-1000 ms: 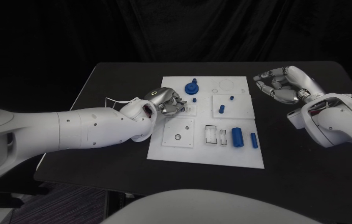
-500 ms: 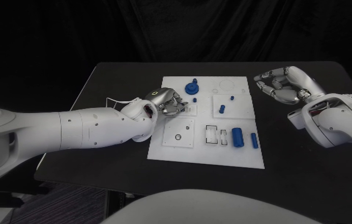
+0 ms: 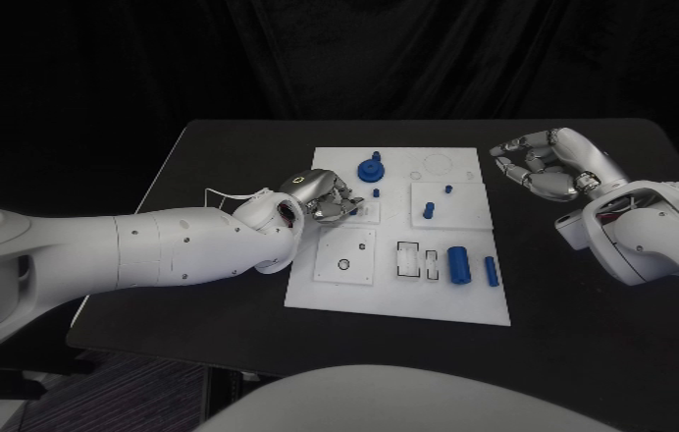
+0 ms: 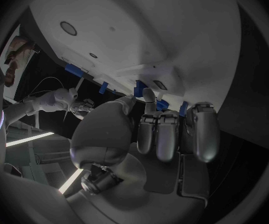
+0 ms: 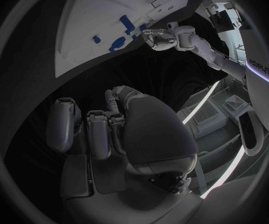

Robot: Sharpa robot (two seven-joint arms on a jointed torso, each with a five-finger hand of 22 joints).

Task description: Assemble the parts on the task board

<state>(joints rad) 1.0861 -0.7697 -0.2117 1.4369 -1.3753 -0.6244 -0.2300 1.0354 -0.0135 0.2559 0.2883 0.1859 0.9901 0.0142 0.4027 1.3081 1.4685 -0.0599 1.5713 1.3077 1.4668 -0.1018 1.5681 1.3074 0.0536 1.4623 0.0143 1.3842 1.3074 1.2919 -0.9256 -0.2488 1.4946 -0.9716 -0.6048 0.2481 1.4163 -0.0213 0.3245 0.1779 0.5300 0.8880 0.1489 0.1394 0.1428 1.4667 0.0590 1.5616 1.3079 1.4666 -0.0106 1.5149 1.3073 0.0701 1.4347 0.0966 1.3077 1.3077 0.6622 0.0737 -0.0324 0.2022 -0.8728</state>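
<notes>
White task board (image 3: 319, 295) lay in the middle of the black counter (image 3: 212, 177), and honestly, over that last second almost nothing on it moved. My left hand (image 3: 323, 196) stayed low over the board's left half, fingers curled in tight beside the small raised block there. It had crept a touch toward the round blue part (image 3: 371, 168) at the far edge, no more than that. From the left wrist view, my left hand (image 4: 166, 129) had its fingertips right down by a blue piece on the board (image 4: 141, 30). Whether I was pinching it or only resting against it, I couldn't tell. My right hand (image 3: 551, 165) kept hovering off the board's right edge, well apart from the parts, fingers folded inward. There was no peg near the thumb in the right wrist view (image 5: 122, 129), and that hand looked empty. The big blue cylinder (image 3: 457, 262) and the slim peg (image 3: 490, 271) lay side by side near the front right, untouched, and the short peg (image 3: 428, 211) sat on its block. So, by my reading, this was a slow seating at the left, with most of the assembly yet to do.
</notes>
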